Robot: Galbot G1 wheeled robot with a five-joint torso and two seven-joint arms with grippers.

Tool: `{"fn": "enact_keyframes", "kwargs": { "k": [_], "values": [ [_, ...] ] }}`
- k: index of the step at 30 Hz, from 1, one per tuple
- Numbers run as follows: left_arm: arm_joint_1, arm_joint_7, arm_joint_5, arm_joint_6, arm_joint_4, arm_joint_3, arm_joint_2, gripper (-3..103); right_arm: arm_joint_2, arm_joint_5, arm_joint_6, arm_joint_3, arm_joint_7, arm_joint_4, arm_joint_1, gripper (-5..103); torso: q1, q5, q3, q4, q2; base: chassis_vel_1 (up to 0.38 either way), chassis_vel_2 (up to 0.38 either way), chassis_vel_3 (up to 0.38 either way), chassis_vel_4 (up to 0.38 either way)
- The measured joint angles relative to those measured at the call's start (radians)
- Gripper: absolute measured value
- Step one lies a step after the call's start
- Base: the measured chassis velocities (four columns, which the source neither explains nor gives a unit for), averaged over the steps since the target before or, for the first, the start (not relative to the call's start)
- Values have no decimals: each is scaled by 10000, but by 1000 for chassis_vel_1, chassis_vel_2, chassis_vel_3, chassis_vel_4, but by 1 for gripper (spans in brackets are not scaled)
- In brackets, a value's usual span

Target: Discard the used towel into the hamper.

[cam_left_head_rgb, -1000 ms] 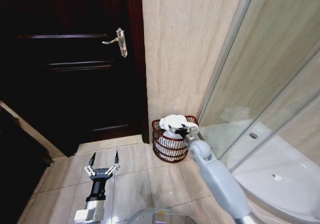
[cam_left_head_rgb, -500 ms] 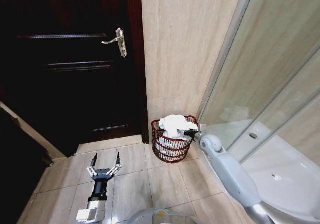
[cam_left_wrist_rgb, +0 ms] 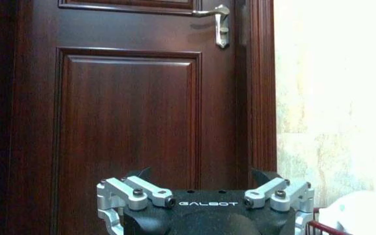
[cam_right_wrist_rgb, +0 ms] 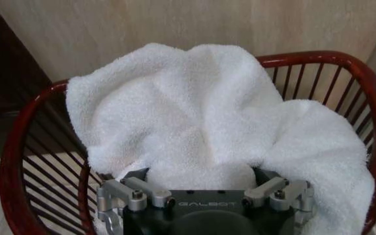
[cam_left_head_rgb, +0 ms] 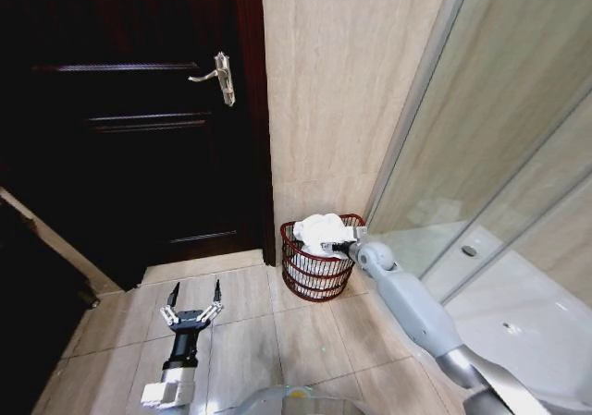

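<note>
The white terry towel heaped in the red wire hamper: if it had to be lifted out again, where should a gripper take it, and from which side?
Probably the raised fold at the top of the white terry towel, from above. It humps over the rim of the red wire hamper, so nothing blocks a descent there, while the bars wall off the sides. The right gripper is already at the rim; the left gripper hangs over the floor tiles.

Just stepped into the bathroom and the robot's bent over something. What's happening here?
The robot is putting a white towel into the red hamper by the wall, next to the shower. Its right gripper is at the hamper's rim, against the towel, which is piled in the hamper and drapes over the edge. The left gripper hangs open over the floor tiles near the dark door.
</note>
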Motion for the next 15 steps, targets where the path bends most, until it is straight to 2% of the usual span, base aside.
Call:
{"fn": "enact_keyframes", "kwargs": {
  "k": [9, 11, 12, 15],
  "values": [
    [71, 10, -49, -52, -23, -55, 0, 100, 90, -372, 226, -12, -9, -102, -173, 100, 0, 3, 1, -2, 1, 0, 0, 0, 0],
    [90, 10, -33, -44, -140, -51, 0, 100, 39, -613, 670, 184, 174, 368, -359, 100, 1, 7, 3, -3, 0, 0, 0, 0, 0],
    [90, 10, -33, -44, -140, -51, 0, 100, 39, -613, 670, 184, 174, 368, -359, 100, 1, 7, 3, -3, 0, 0, 0, 0, 0],
    [133, -3, -17, 75, -327, -34, 1, 100, -224, -1119, 1533, 558, 337, 1709, -942, 100, 1, 3, 2, -3, 0, 0, 0, 0, 0]
  ]
}}
